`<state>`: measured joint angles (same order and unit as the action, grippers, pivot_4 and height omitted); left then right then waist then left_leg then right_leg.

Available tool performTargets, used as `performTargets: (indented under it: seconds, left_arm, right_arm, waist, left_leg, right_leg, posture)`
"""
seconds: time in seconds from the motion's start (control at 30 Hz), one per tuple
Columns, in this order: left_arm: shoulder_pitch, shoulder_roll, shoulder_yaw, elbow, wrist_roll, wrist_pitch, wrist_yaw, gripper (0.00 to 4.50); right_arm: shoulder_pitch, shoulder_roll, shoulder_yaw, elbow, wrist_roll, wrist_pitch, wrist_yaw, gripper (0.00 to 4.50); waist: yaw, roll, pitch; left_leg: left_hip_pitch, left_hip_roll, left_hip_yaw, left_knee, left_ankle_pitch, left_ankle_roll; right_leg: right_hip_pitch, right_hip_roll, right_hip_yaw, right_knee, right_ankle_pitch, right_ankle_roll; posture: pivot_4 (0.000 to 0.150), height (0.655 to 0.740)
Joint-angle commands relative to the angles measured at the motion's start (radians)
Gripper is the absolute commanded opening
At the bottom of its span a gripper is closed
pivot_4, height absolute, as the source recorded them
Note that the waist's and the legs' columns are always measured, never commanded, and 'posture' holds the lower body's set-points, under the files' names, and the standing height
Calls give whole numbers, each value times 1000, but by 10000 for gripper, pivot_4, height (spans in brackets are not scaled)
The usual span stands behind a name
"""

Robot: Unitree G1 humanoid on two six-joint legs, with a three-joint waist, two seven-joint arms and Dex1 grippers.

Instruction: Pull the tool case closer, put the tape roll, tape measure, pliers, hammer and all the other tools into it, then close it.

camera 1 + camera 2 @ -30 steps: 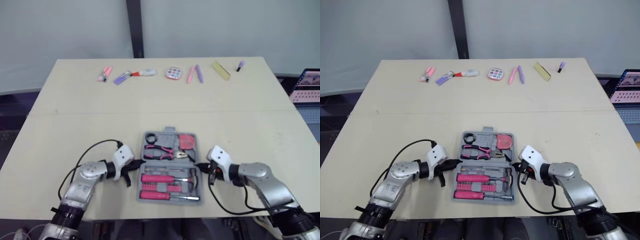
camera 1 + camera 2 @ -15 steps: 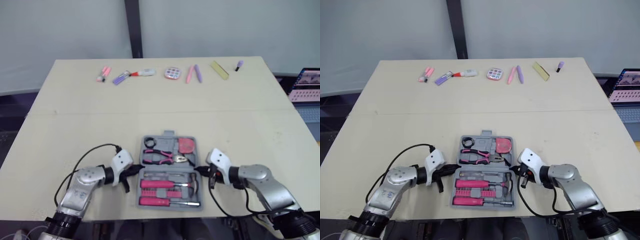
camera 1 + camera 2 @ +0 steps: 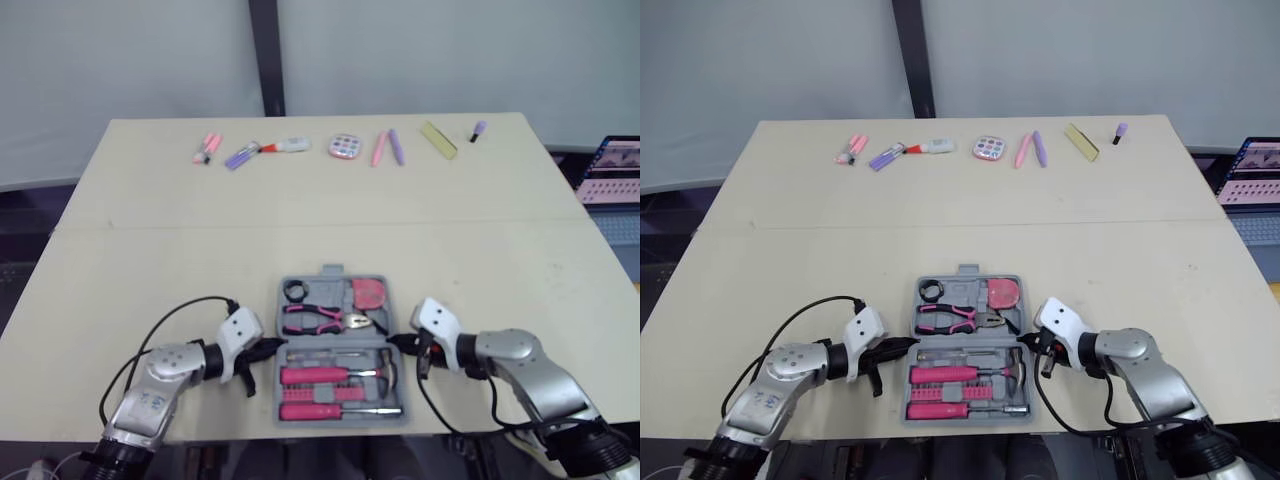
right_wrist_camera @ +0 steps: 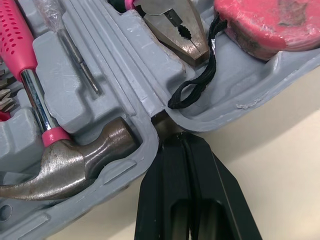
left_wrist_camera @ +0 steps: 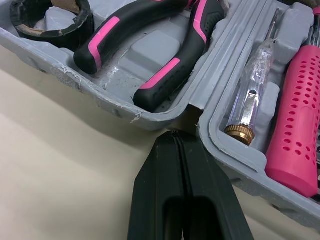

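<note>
Pens (image 3: 385, 148) lined the upper frame, well apart. Your tool case (image 3: 331, 273) lay open, bottom centre, with your left gripper (image 3: 270, 347) and right gripper (image 3: 395, 343) each shut at opposite ends of its hinge.

A matt grey plastic case (image 5: 150, 50), its moulded edges rough and frayed, holds a hammer (image 4: 65, 165) of dull worn metal, pliers (image 5: 175, 62) with smooth pink-and-black grips and a brass-capped clear plastic tester (image 5: 252, 90), on a smooth matt table (image 5: 60, 165).

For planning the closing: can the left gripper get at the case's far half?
Probably yes: the left gripper is at the tool case hinge, with bare table beside that half.
</note>
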<state>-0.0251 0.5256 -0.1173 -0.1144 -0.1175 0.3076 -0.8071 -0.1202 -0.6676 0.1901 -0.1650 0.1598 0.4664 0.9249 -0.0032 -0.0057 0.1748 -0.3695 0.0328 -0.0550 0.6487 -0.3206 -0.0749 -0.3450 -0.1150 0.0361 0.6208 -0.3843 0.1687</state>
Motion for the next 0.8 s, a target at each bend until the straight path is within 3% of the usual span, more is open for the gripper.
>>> performTargets:
  seconds: [0.03, 0.8]
  left_arm:
    - [22, 10, 5, -33, -12, 6, 4, 0]
    - [62, 8, 6, -94, -20, 45, 26, 0]
  right_arm:
    - [11, -10, 9, -49, 23, 0, 31, 635]
    - [14, -5, 15, -59, 23, 6, 33, 635]
  waist:
    - [0, 0, 0]
    - [0, 0, 0]
  left_leg:
    - [0, 0, 0, 0, 0, 0]
    - [0, 0, 0, 0, 0, 0]
  right_leg:
    - [0, 0, 0, 0, 0, 0]
    - [0, 0, 0, 0, 0, 0]
  posture:
    - [1500, 7400]
    - [1500, 7400]
